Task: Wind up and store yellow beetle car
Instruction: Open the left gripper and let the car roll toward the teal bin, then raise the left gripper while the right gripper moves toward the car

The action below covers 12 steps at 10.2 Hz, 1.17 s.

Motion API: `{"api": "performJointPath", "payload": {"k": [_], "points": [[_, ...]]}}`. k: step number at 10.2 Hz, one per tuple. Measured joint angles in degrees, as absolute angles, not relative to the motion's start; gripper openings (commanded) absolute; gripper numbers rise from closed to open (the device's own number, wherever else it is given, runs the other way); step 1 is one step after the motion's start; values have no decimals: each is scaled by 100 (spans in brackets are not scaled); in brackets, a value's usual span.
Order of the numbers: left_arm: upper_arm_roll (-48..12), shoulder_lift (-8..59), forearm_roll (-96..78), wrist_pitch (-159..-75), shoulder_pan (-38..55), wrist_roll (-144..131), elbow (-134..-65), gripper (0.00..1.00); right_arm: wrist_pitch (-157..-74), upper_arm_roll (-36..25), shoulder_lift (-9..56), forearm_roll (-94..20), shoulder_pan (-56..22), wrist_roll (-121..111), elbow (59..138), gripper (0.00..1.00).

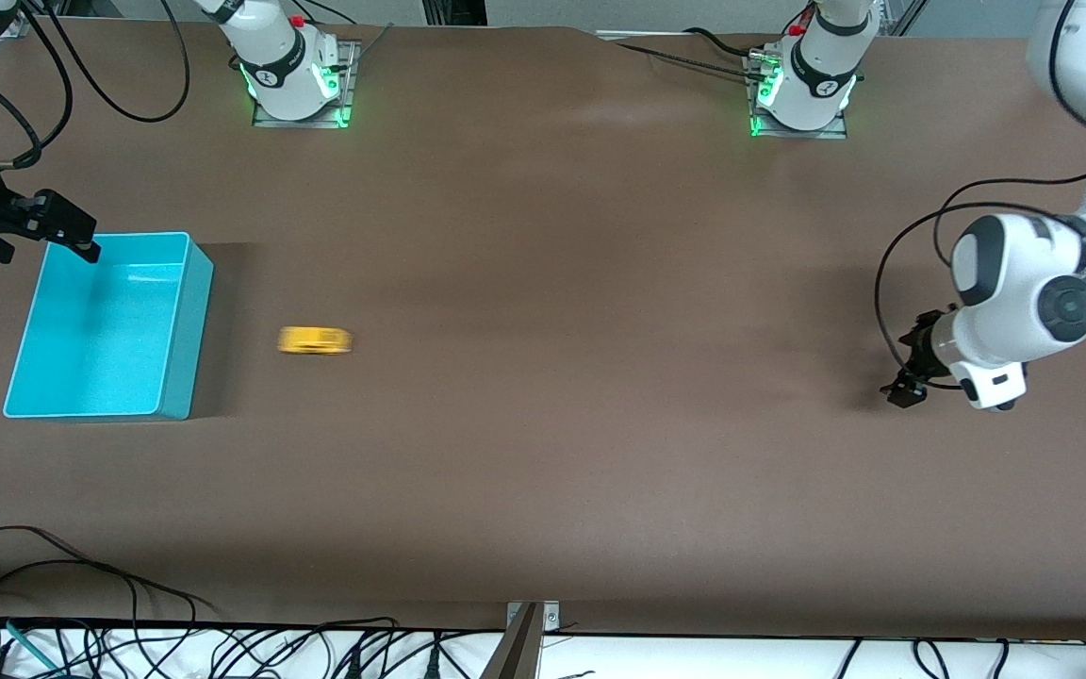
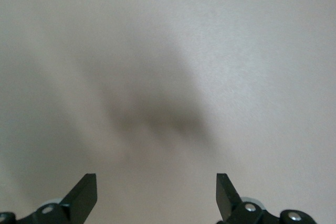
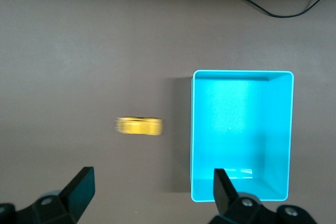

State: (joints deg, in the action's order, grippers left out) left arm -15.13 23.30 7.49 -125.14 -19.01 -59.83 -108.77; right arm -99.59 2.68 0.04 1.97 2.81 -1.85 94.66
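Since yellow beetle car [image 1: 315, 340] rolls blurred on table just beside turquoise bin [image 1: 187, 325], long axis pointing binward, use right gripper [image 1: 62, 231], spread empty over bin's rim; left gripper [image 1: 906, 375], also spread empty, waits well apart.

A wide brown matte worktop [image 1: 543, 453] carries just two loose things. An open rectangular turquoise plastic bin [image 1: 187, 325] sits toward the right arm's end. Near it, apart from its wall and toward the middle, a tiny yellow beetle-shaped toy car [image 1: 315, 340] rolls across the bare surface, its outline smeared. Both arm bases are bolted along the worktop's edge.
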Motion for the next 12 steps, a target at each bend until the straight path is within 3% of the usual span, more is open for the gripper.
{"api": "performJointPath", "payload": {"k": [5, 12], "points": [[-1832, 2170, 701, -11350, -1909, -4044, -10201, 100, -9960, 269, 7, 197, 281, -185, 9464, 100], [-2167, 1715, 698, -10842, -1888, -3406, -10148, 100, -9930, 271, 278, 197, 278, -185, 9467, 100]]}}
